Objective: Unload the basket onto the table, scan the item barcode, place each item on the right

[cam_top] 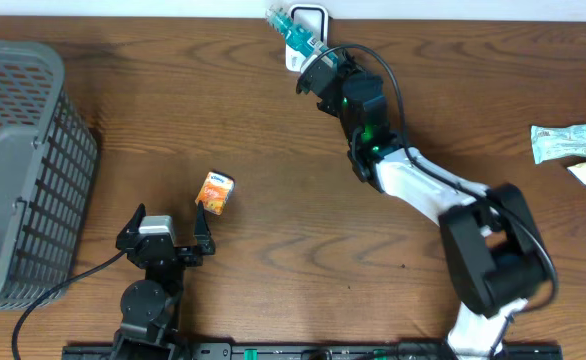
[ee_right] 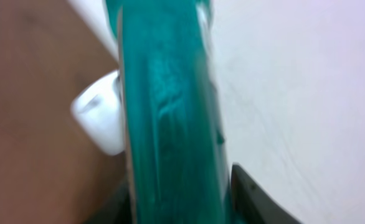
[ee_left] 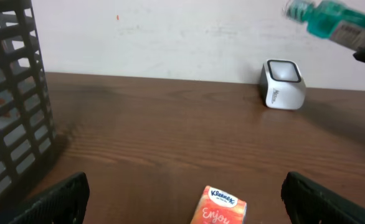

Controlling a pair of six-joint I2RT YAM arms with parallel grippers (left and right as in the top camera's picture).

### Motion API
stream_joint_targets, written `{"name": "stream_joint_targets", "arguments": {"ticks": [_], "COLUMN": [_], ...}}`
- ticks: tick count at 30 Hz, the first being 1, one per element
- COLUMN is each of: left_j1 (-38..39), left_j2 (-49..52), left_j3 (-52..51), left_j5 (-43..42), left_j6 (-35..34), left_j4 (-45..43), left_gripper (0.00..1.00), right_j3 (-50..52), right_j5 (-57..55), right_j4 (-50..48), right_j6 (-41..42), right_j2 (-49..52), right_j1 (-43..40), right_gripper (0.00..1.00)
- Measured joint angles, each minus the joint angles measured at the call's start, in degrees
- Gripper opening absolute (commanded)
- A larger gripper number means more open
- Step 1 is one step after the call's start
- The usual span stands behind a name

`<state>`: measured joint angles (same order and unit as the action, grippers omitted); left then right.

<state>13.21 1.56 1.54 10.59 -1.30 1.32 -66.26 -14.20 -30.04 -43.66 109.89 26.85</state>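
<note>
One teal bottle clamped in right tool, above scanner.

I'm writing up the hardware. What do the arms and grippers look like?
Both are mostly black. The right arm has a white middle link, a green light and a looping black cable. The left gripper and right gripper have black, angular fingers. Another black cable trails from the left arm.

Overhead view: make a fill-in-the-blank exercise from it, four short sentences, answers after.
The bottle in the right gripper, near the white scanner, is ____. The left gripper stands ____ and empty. The tissue pack in front of it is ____. The grey basket stands on the ____ side of the table.
Missing: teal; open; orange; left.
</note>
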Motion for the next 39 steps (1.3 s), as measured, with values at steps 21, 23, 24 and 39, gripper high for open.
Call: {"name": "stream_joint_targets", "arguments": {"ticks": [21,23,24,39], "left_j1": [0.0,0.0,0.0,0.0], "left_j2": [0.04,0.04,0.04,0.04], "left_j3": [0.0,0.0,0.0,0.0], "left_j5": [0.0,0.0,0.02,0.02], "left_j6": [-0.02,0.0,-0.02,0.0], "left_j4": [0.0,0.0,0.0,-0.04], "left_gripper": [0.98,0.98,0.98,0.98], "right_j3": [-39.76,-39.78,-39.8,-41.0], "right_j5": [-9.49,-11.23,-11.82,-28.39], "right_j4": [-1.18,-1.18,-1.2,48.04], "right_j6": [-17.33,-18.21,-18.49,-8.17], "right_j2": [35.52,35.52,35.52,20.83], "right_j1": [-2.29,-2.29,-2.29,-8.04], "right_gripper": [0.01,0.01,0.01,0.01]}}
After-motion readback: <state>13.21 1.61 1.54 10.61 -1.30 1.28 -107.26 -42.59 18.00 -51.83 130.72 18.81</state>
